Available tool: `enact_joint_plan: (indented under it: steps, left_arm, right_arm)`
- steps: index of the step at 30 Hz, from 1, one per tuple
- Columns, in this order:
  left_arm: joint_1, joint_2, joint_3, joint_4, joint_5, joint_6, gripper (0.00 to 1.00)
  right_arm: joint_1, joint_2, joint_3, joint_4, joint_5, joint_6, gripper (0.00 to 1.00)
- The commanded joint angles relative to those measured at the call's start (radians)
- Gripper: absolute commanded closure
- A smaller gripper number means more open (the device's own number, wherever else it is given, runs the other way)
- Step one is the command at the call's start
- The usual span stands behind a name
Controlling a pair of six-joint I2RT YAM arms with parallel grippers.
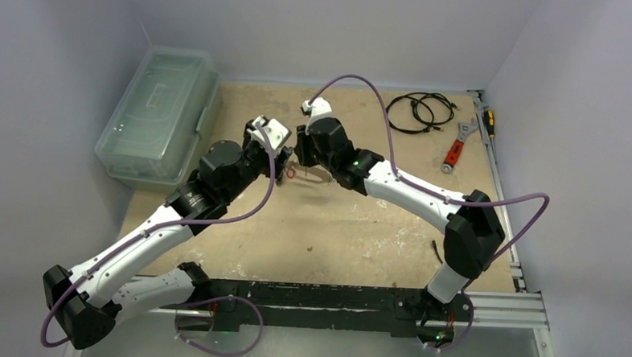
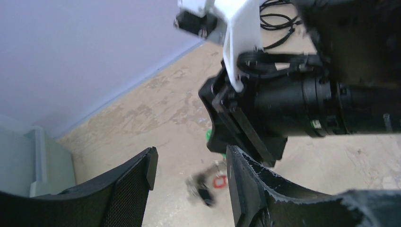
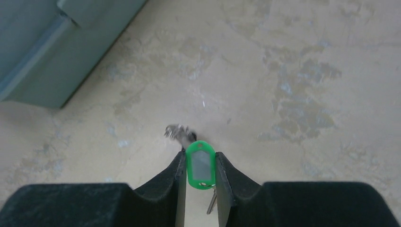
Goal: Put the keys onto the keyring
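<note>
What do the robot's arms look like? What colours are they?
The left arm and the right arm both have white shells with chunky black joints. A purple cable loops along each one. A tiny green light glows on the right arm. The fingers are black and wedge-shaped, with flat inner faces.

**Soft, even light; blur in the wrist views**

Diffuse light from above falls on the table (image 1: 335,228), leaving faint shadows under the arms (image 1: 141,243). The top view is sharp. In the left wrist view the red tag (image 2: 220,181) and black tag (image 2: 204,193) are smeared and the near fingers (image 2: 125,189) soft. In the right wrist view the green tag (image 3: 200,165) is crisp.
</note>
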Motion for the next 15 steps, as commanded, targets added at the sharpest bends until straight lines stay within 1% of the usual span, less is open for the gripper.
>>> enact_joint_plan:
  steps: [1, 4, 6, 7, 11, 15]
  left_arm:
    - [-0.004, -0.046, -0.020, 0.054, -0.113, 0.017, 0.44]
    - [-0.003, -0.084, -0.049, 0.121, -0.193, 0.024, 0.44]
    - [-0.004, -0.101, -0.060, 0.136, -0.228, 0.028, 0.43]
    - [-0.003, -0.107, -0.061, 0.139, -0.238, 0.029, 0.43]
    - [-0.003, -0.100, -0.060, 0.138, -0.240, 0.029, 0.43]
    - [-0.004, -0.093, -0.059, 0.135, -0.234, 0.028, 0.43]
  right_arm:
    - [-0.027, -0.003, 0.142, 0.061, -0.001, -0.077, 1.00]
    - [-0.028, -0.008, 0.143, 0.077, -0.013, -0.096, 1.00]
    - [-0.029, -0.013, 0.088, 0.102, -0.035, -0.098, 1.00]
    - [-0.031, -0.013, 0.048, 0.142, -0.055, -0.097, 1.00]
    - [-0.033, 0.021, -0.103, 0.235, -0.174, -0.076, 1.00]
    - [-0.033, 0.038, -0.176, 0.242, -0.183, -0.048, 1.00]
